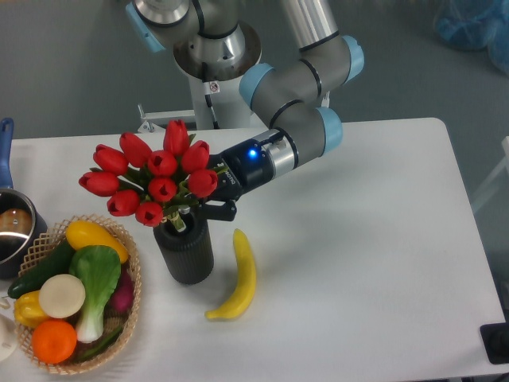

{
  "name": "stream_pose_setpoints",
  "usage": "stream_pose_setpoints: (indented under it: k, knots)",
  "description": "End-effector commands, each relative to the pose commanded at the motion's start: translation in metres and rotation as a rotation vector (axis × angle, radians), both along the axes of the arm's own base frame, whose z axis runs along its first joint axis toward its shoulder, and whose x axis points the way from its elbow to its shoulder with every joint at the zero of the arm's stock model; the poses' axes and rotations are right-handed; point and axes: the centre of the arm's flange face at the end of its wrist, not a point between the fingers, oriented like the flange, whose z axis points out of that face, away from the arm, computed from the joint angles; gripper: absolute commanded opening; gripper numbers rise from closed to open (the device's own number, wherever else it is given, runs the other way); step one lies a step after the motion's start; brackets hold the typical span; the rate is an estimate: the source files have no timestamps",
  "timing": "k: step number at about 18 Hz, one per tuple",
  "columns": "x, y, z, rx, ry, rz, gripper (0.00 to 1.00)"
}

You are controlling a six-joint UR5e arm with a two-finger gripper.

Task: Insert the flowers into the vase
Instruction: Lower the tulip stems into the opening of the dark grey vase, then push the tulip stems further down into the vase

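Observation:
The flowers (151,179), a tight bunch of red tulip buds with green leaves, lean to the left over the vase (184,251). Their stems reach down into the vase's round mouth. The vase is a dark ribbed cylinder standing upright left of centre on the white table. My gripper (205,199) comes in from the right and is shut on the flowers just below the buds, right above the vase's rim. Buds and leaves hide most of the fingers.
A yellow banana (241,276) lies just right of the vase. A wicker basket (127,263) of fruit and vegetables sits at the front left. A metal pot (12,231) with a blue handle stands at the left edge.

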Motion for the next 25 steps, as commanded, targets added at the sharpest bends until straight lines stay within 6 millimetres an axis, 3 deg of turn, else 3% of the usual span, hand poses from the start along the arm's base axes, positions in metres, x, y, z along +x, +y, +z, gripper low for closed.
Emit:
stream_pose_setpoints:
  k: [7,25]
  knots:
    - [0.018,-0.012,-0.028,0.011,0.021,0.017,0.16]
    - [0.005,-0.014,-0.050,-0.007,0.026,0.036,0.19]
